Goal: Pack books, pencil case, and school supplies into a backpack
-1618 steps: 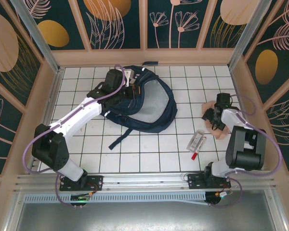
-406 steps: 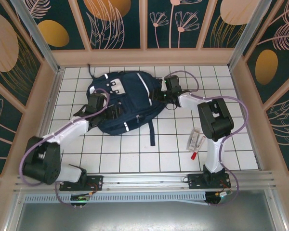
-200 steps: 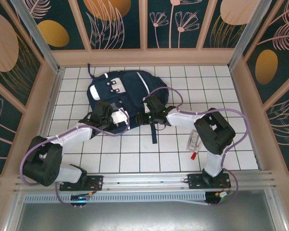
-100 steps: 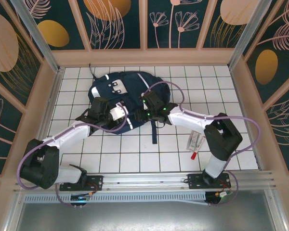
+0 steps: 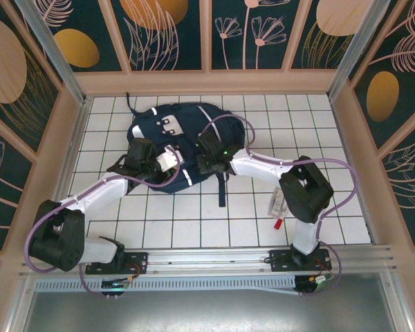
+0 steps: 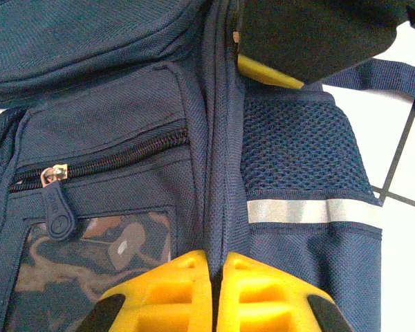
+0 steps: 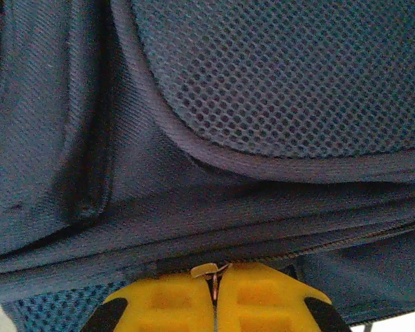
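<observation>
Backpack on the table, left of centre and toward the far wall. Packet and pen lie together to its right, nearer the arm bases. Left gripper and right gripper meet the backpack's near edge, side by side.

The navy backpack is laid flat, front up, on the far left-centre of the tiled table, with a dark strap trailed toward the near edge. A yellow gripper finger is seen over its front. The whitish packet and red-and-white pen are lying together well to its right.
</observation>
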You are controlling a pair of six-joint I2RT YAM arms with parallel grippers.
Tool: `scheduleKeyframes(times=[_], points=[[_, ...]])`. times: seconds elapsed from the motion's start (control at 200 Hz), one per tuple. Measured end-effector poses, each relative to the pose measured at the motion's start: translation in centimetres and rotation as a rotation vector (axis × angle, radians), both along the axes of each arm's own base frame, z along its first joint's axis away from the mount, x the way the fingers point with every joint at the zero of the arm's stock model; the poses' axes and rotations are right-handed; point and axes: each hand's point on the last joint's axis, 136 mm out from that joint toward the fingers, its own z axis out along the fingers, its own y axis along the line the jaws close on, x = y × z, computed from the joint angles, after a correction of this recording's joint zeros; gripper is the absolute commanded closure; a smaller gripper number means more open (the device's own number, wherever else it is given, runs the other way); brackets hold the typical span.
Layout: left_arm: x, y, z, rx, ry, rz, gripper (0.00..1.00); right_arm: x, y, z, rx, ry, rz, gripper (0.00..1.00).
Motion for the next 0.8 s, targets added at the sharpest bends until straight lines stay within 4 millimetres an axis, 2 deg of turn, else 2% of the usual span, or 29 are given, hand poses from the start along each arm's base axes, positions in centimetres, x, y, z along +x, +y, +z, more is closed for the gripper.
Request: scheduleKeyframes(times=[0.18, 0.33, 0.465, 0.586, 0.596, 0.636, 0.701, 0.746, 0.766, 0.801], points=[[0.1, 0.2, 0.0, 0.019, -0.020, -0.018, 1.00, 0.5, -1.5, 0.2, 0.074, 0.080, 0.012, 1.00], [0.3, 1.0, 0.4, 0.024, -0.042, -0.017, 1.00, 1.7, -5.7, 0.1, 0.115, 0.147, -0.016, 1.00], [0.9, 2.3, 0.5, 0.030, -0.045, 0.011, 1.00, 2.0, -9.0, -1.2, 0.119, 0.198, -0.032, 1.00], [1.7, 3.7, 0.4, 0.038, -0.041, 0.076, 1.00, 0.6, -9.1, -1.6, 0.136, 0.227, 0.028, 1.00], [1.9, 3.9, 0.3, 0.040, -0.038, 0.092, 0.98, 0.4, -9.0, -1.6, 0.139, 0.229, 0.038, 1.00], [2.5, 4.7, 0.1, 0.046, -0.030, 0.142, 0.77, -0.2, -8.5, -1.3, 0.151, 0.231, 0.072, 1.00], [4.3, 6.3, -0.2, 0.066, 0.002, 0.269, 0.61, -1.2, -7.5, -0.8, 0.171, 0.230, 0.125, 1.00], [5.9, 7.4, -0.1, 0.070, 0.025, 0.369, 0.45, -1.9, -6.7, -0.5, 0.190, 0.234, 0.158, 1.00], [6.9, 8.0, 0.0, 0.071, 0.039, 0.421, 0.41, -2.3, -6.1, -0.4, 0.202, 0.239, 0.177, 1.00], [8.4, 8.8, 0.5, 0.061, 0.058, 0.512, 0.41, -2.8, -5.2, -0.2, 0.220, 0.243, 0.205, 1.00]])
